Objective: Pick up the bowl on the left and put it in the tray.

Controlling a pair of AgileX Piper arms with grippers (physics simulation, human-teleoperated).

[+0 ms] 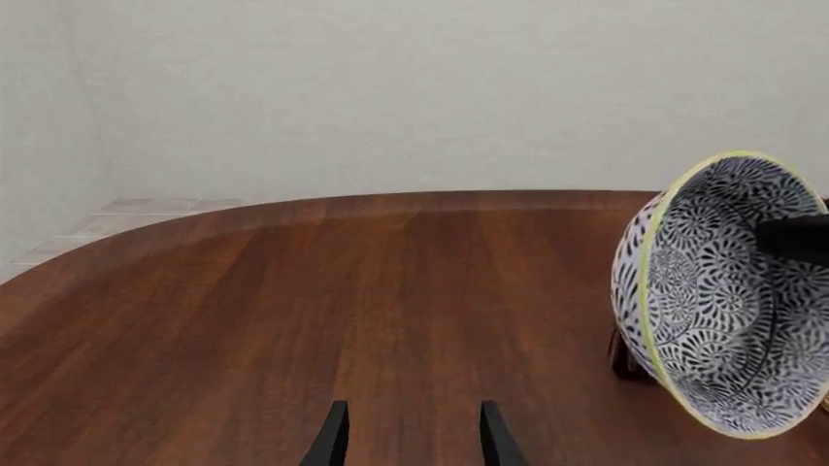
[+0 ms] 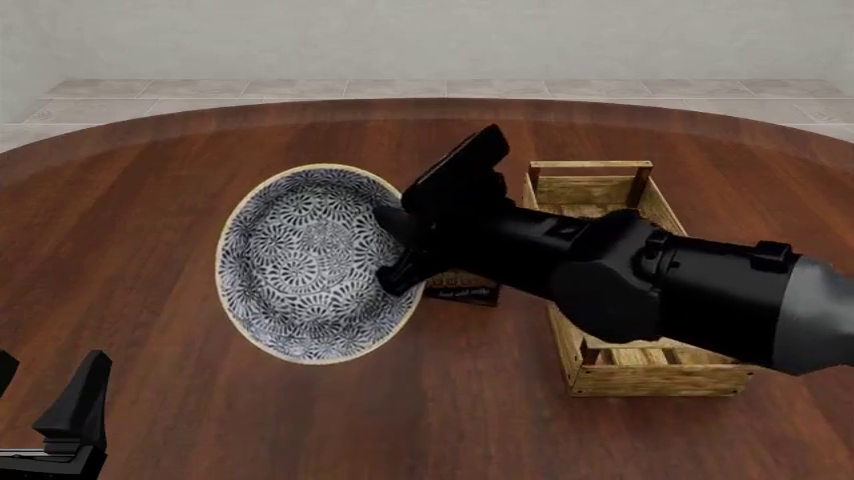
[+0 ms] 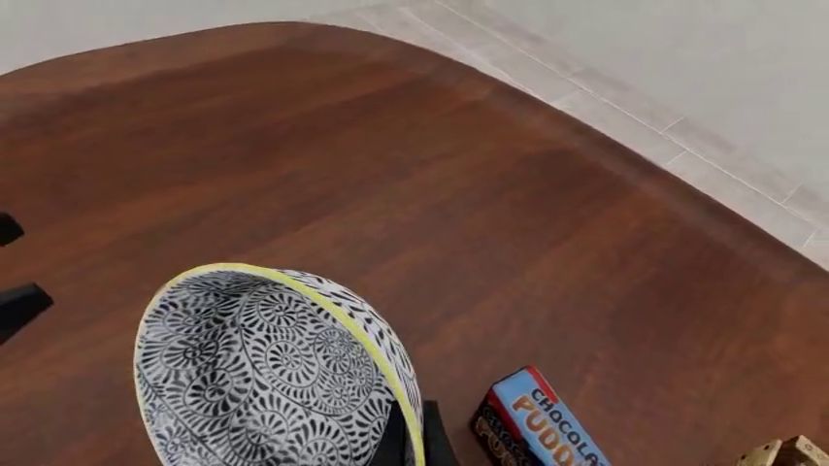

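The bowl [image 2: 310, 268], blue-grey floral with a pale rim, hangs tipped on its side above the table, left of the tray [image 2: 627, 381]. My right gripper [image 2: 400, 250] is shut on the bowl's right rim, one finger inside and one outside. In the right wrist view the bowl [image 3: 259, 379] fills the lower left, with the right gripper [image 3: 412, 437] pinching its rim. From the left wrist the bowl [image 1: 725, 301] shows its inside, and a dark right finger [image 1: 797, 238] lies across it. My left gripper [image 2: 47, 388] stands open at the near left edge, holding nothing, far from the bowl.
A small chocolate pudding box [image 2: 461, 290] lies on the table between the bowl and the wooden tray, and shows again as the pudding box [image 3: 545, 422] in the right wrist view. The right arm's bulky body covers much of the tray. The table's curved far edge meets a tiled floor.
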